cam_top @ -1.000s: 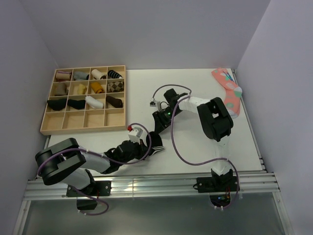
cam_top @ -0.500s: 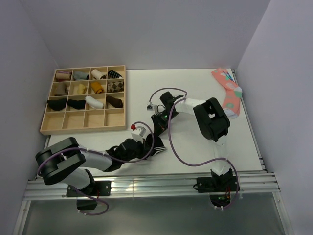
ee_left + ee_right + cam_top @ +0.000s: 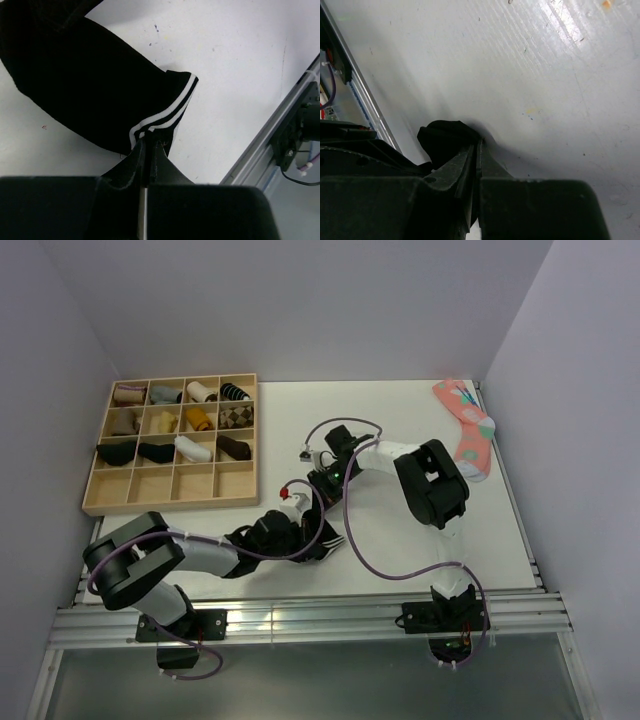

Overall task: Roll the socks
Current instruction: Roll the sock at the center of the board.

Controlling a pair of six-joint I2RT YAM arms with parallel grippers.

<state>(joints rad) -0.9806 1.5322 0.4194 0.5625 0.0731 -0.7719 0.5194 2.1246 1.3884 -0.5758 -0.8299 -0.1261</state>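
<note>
The black socks point(image 3: 85, 85) lie flat on the white table point(image 3: 480, 530) near its front edge, in the space between the two arms, with the white-striped cuff point(image 3: 167, 107) pointing toward the rail. The left gripper point(image 3: 149, 146) is closed tight on the edge of that cuff. Its fingertips meet right where the stripes end, and a fold of knit is caught between them. This looks like an anchor grip, holding one end steady while the other end is worked. The right gripper point(image 3: 476, 150) reaches in from the far side, low against the table, with its jaws drawn together to a thin slit. A bump of black fabric bulges just beside the tips, so it seems to have pinched the opposite end of the socks (how much cloth lies between the pads is hidden by the fingers). With both ends pinched and the fabric lying flat between them, rolling has not yet begun. The likely next move is for the right gripper to let go and pull back. The knit is soft and could slip out of so shallow a pinch. Well off to the left is a wooden divided tray point(image 3: 100, 502) with rolled socks point(image 3: 190, 420) in its back compartments and its front row empty, probably where the finished roll goes. A pink patterned sock point(image 3: 470, 430) lies at the far right edge, apart from the work.
</note>
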